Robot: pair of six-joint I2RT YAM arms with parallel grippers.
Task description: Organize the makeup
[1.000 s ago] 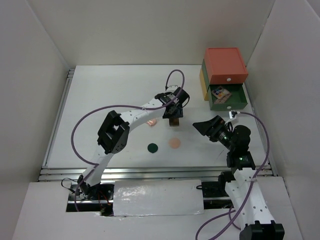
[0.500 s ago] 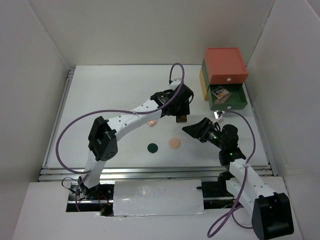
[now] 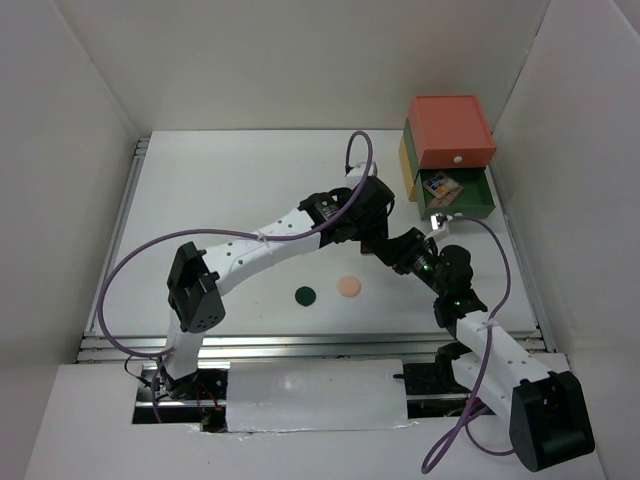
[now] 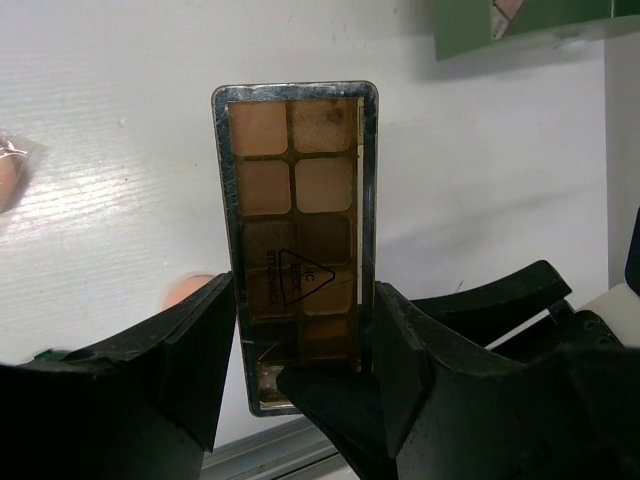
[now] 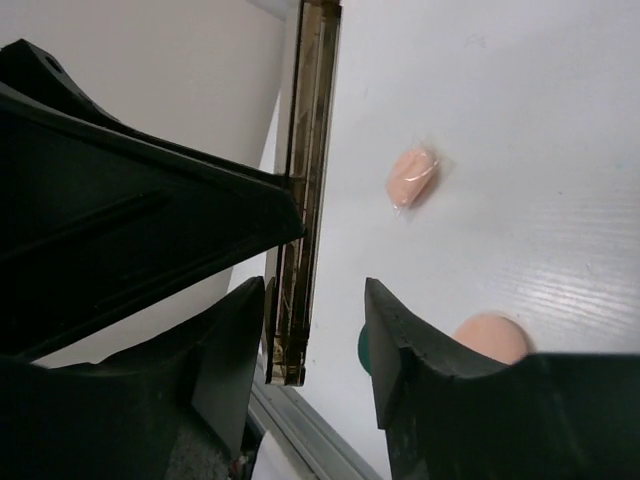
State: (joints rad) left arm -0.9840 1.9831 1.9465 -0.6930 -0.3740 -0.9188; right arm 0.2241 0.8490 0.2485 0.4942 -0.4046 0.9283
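We are clamping the long brown eyeshadow palette in our left gripper, whose fingers are pressing on its two long edges near one end. We are holding it up off the white table, near the open green drawer of the stacked box. Our right gripper is straddling the same palette edge-on with its jaws apart. One finger is sitting just beside the palette while the other is leaving a clear gap, so it is not gripping. A peach compact, a dark-green compact and a wrapped pink compact are lying on the table. A square multicolour palette is resting inside the open drawer.
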